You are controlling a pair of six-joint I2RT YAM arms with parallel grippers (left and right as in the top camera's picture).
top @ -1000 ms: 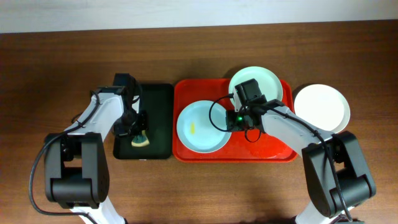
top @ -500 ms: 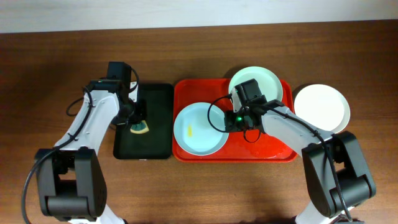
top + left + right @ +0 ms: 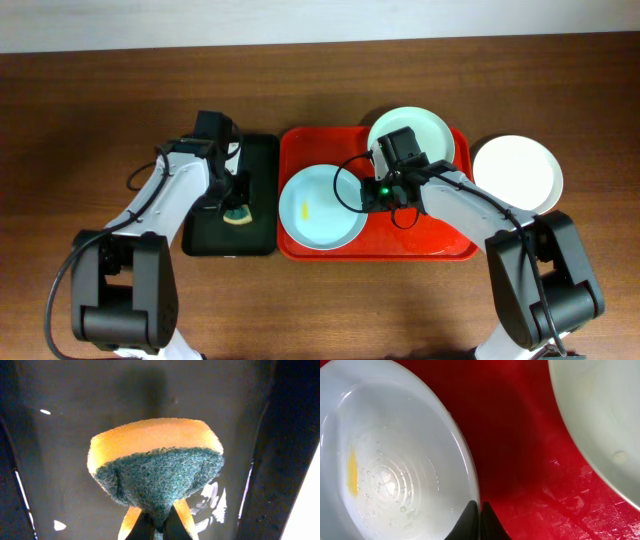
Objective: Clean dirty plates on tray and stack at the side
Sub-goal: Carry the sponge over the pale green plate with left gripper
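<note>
A pale blue plate (image 3: 318,207) with a yellow smear lies on the left of the red tray (image 3: 430,235). My right gripper (image 3: 366,196) is shut on this plate's right rim, as the right wrist view shows (image 3: 479,510). A mint plate (image 3: 430,128) lies at the tray's back right and also shows in the right wrist view (image 3: 600,420). A white plate (image 3: 517,172) sits on the table right of the tray. My left gripper (image 3: 236,205) is shut on a yellow and green sponge (image 3: 156,467) just above the black tray (image 3: 255,170).
The black tray (image 3: 60,435) lies directly left of the red tray, almost touching it. Brown table surface surrounds both trays. The white plate lies close to the red tray's right rim.
My left gripper with the sponge has moved right over the black tray. The right gripper and the blue plate have stayed in place.
</note>
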